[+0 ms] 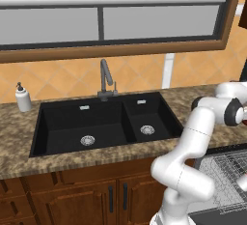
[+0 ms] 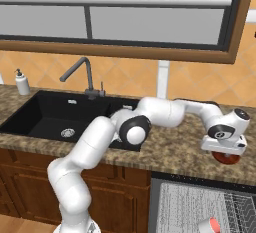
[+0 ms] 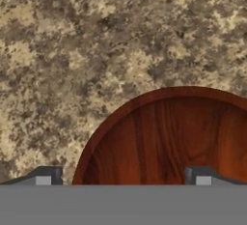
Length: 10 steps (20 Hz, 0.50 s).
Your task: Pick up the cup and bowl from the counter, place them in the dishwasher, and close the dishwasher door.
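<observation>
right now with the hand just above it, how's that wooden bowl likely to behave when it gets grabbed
The bowl looks like rigid wood, so probably stiff. Its glossy finish may be slippery against the fingertips. It sits low on the counter, so a rim pinch could tilt it.

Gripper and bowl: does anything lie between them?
Nothing. In the hand view the open gripper looks straight down into the wooden bowl on the counter, one fingertip outside its rim, the other over it.

Bowl [image 3: 169,137]: reddish-brown wood grain, upright on the counter [image 3: 72,50], at five o'clock in the hand view. Cup [image 2: 208,225]: white with red, lying tilted in the dishwasher [image 2: 190,207] rack.
</observation>
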Motion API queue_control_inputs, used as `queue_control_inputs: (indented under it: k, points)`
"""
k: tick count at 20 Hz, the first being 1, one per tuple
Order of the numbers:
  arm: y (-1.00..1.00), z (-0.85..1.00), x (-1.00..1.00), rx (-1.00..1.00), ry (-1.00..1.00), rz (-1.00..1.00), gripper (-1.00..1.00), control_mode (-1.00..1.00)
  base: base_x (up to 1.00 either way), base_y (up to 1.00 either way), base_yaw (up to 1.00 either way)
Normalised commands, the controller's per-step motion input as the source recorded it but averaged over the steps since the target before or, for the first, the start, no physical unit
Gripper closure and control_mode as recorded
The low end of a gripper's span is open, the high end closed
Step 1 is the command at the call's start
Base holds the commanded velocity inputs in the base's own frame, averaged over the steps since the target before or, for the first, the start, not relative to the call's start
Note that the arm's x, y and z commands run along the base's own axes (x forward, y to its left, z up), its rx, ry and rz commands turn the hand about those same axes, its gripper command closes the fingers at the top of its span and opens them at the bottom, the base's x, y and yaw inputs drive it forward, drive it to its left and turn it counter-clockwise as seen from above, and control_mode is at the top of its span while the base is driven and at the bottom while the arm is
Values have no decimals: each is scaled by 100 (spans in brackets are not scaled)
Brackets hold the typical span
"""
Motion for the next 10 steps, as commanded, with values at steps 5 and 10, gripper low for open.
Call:
queue_control_inputs:
  k: [5, 10]
  points:
    - [9, -7, 0, 0, 0, 0, -100, -100, 0, 0, 0]
    - [6, -8, 0, 0, 0, 0, -100, -100, 0, 0, 0]
